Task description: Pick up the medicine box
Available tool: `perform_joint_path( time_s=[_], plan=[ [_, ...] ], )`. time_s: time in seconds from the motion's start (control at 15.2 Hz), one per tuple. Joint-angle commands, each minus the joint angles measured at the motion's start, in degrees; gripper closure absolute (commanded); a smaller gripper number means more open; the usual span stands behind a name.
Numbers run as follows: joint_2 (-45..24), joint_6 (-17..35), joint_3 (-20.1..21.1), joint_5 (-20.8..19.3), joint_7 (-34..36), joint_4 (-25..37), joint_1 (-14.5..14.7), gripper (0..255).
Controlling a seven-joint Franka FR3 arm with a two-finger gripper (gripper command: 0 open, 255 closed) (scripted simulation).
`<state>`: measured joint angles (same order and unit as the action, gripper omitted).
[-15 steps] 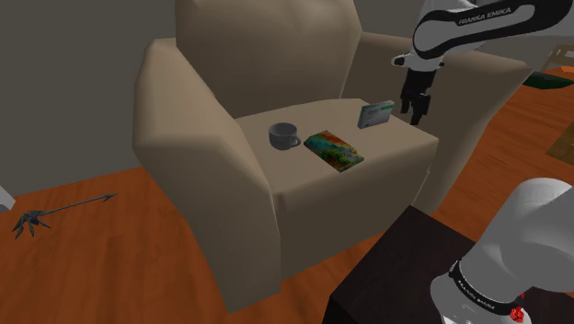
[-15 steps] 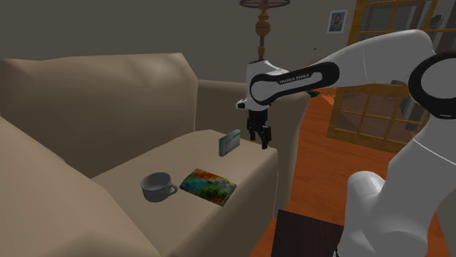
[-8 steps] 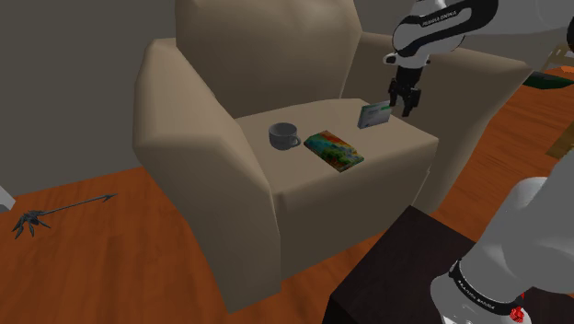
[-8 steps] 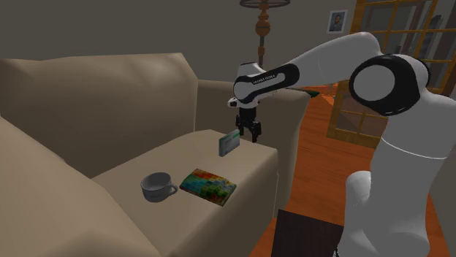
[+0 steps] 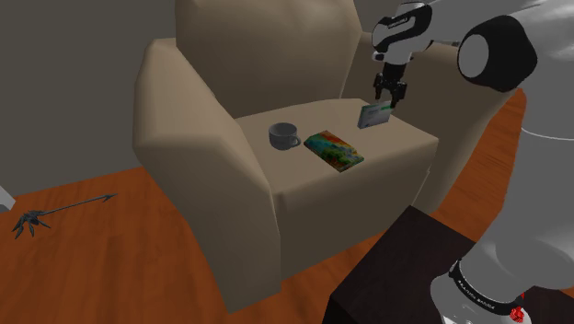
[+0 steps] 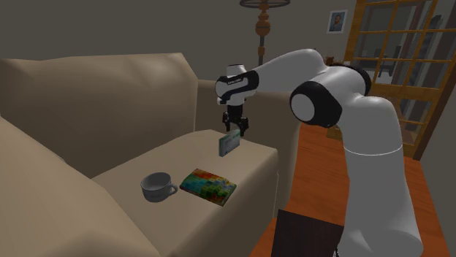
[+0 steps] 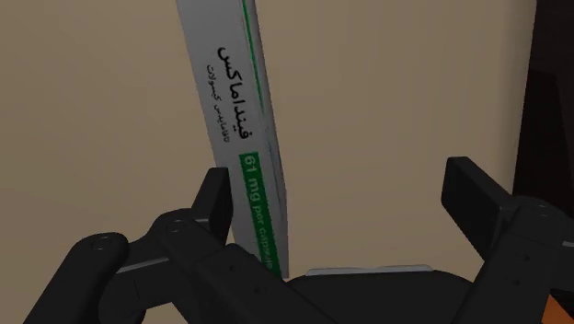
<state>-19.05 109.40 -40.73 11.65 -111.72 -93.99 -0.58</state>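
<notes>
Medicine box (image 5: 375, 114) stands on 1 long edge on the beige seat cushion of the armchair (image 5: 184, 120). Its long axis is level and runs along the cushion, with the broad printed face turned toward the seat's front. In the wrist view I look along its narrow top edge, white-grey with a green band and "61 mg" print. That edge runs away from the tool (image 7: 340, 184), slightly slanted.

Tool is open: its 2 fingers stand apart, straddling the box's near end from above. The box sits close against 1 finger (image 7: 216, 198) and well apart from the other. I cannot tell whether the near finger touches it. Nothing is clasped.

Room: orange-brown wood floor (image 5: 138, 239), grey wall (image 5: 64, 74), and a glazed wooden door (image 6: 394, 66) beyond the box.

Around the box:
- A multicoloured book (image 5: 334, 150) lies flat near it, toward the seat front.
- A grey mug (image 5: 282, 135) stands farther from it.
- Neither sits between tool and box.
- The chair's armrest (image 5: 460, 101) rises just beside the box.
- A dark spiked rod (image 5: 55, 213) lies on the floor, well apart from the box.
</notes>
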Motion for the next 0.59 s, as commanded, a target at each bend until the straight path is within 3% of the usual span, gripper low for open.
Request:
perform_joint_path(
  time_s=[0.0,0.13,0.53],
  plan=[
    [-5.1,-1.5,1.6,3.4,-4.4,6.2,-2.8,0],
    [-8.1,-2.6,2.8,4.9,-6.5,10.2,-4.8,0],
    [-8.9,1.5,3.3,5.6,-7.1,6.8,-4.6,0]
  ],
)
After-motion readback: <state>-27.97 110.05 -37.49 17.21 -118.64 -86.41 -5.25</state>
